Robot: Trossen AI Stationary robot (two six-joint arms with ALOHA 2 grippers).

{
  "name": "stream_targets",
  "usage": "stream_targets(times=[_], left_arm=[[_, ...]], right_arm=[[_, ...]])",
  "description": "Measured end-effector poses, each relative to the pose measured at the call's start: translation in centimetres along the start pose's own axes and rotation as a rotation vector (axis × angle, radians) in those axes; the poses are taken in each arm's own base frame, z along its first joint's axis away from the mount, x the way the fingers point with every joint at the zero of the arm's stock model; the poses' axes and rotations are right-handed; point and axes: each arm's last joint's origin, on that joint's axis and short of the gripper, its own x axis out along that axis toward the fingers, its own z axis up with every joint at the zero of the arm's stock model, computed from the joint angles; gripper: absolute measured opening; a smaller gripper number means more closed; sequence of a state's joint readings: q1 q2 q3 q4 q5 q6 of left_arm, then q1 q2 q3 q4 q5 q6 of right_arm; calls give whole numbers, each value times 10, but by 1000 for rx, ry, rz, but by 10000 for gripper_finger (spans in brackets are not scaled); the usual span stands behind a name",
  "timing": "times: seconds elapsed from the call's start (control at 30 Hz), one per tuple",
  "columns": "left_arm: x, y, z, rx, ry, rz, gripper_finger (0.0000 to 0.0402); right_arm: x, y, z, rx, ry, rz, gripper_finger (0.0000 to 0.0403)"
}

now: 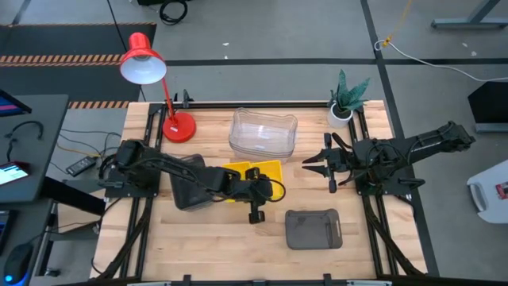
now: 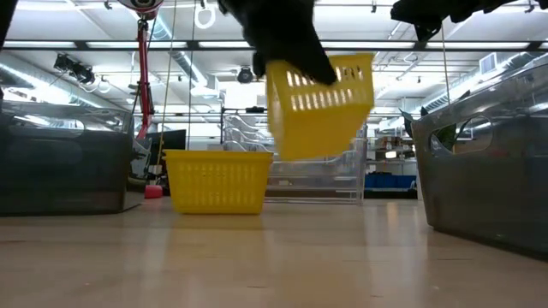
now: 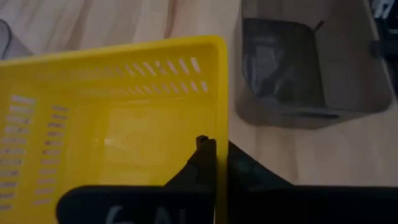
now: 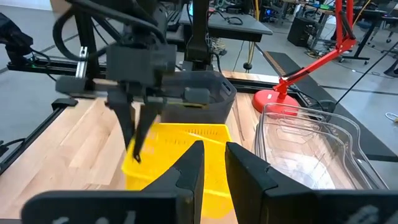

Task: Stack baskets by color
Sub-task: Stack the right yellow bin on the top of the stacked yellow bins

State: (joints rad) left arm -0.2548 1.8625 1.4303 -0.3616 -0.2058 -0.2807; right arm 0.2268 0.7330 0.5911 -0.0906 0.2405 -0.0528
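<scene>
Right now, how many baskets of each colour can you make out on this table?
Yellow: 2, the resting yellow basket and the lifted yellow basket pinched by the left tool.
Grey: 2, the front grey basket and the left grey basket.
Clear: 1, the clear pile; I cannot tell how many are nested in it.
Total: 5 told apart.

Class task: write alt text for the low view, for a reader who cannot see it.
The left gripper, reaching from above, holds a tilted yellow basket by its rim above the table. A second yellow basket stands behind, with grey baskets at both edges.
</scene>
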Motion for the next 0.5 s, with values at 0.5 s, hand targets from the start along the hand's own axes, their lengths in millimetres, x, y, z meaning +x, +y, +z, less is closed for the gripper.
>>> stream_targets(times=[0.5], left_arm=[[-48, -23, -29, 32, 172, 209, 6]], right_arm=[[0, 0, 0, 5, -1, 2, 71]])
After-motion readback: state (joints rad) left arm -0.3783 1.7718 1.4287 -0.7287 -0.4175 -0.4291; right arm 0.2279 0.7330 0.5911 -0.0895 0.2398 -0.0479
